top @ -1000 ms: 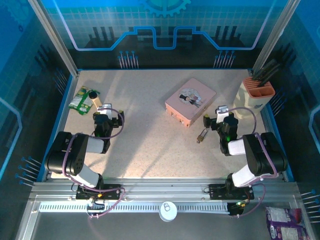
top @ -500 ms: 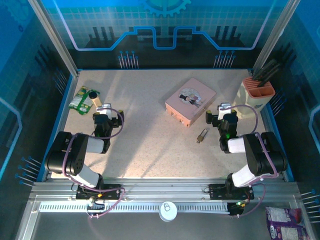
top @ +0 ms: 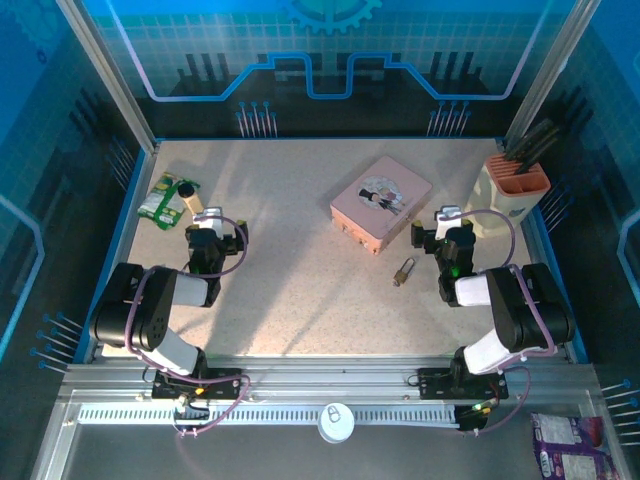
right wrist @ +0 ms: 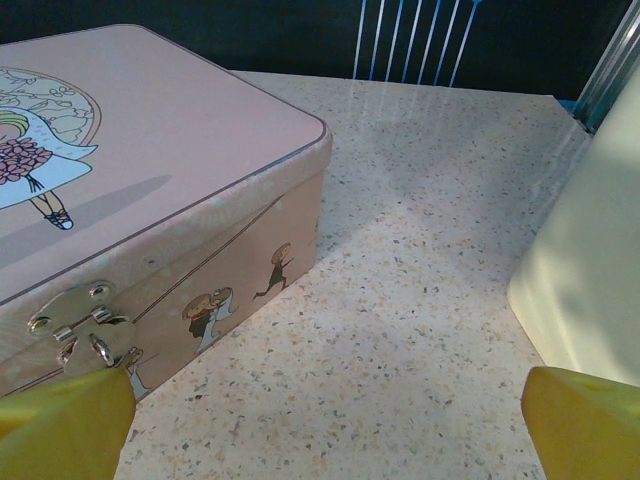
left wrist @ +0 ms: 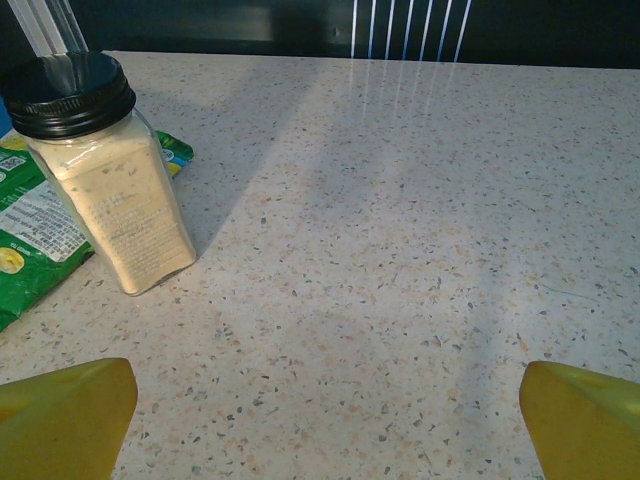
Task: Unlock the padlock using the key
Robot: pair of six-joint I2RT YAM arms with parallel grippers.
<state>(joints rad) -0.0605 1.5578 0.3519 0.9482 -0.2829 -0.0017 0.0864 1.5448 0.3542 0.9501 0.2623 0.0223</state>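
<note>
Table (top: 300, 300): carrying everything; both arms are sitting folded back near its near edge.
Padlock (top: 404, 271): lying flat on the table, right of centre, near the tin's near corner but apart from it.
Padlock axis: running slantwise, from near-left to far-right.
Key: too small to pick out; I cannot tell whether it is sitting in the padlock or lying beside it.
Right end effector (top: 446, 222): released, its yellow fingers (right wrist: 585, 420) standing wide with nothing between them; it is facing away from the bases, looking into the gap between tin and holder.
Deciding relation: the padlock is lying to the near-left of the right end effector, on the base side of its fingertips. By my judgement, the arm is going to have to draw back and swing left before it can come down along that slanted axis.
Nearer arm: the right one, near the padlock; the left arm is sitting well apart, across the table.
Left end effector (top: 207, 220): released and empty, fingers (left wrist: 60, 415) spread, facing a jar (left wrist: 100, 180) and a green packet (left wrist: 30, 230).
Tin (top: 381, 203): pink, lying closed to the right end effector's left, latch facing the camera.
Holder (top: 515, 190): standing at the far right, just beside the right end effector.
</note>
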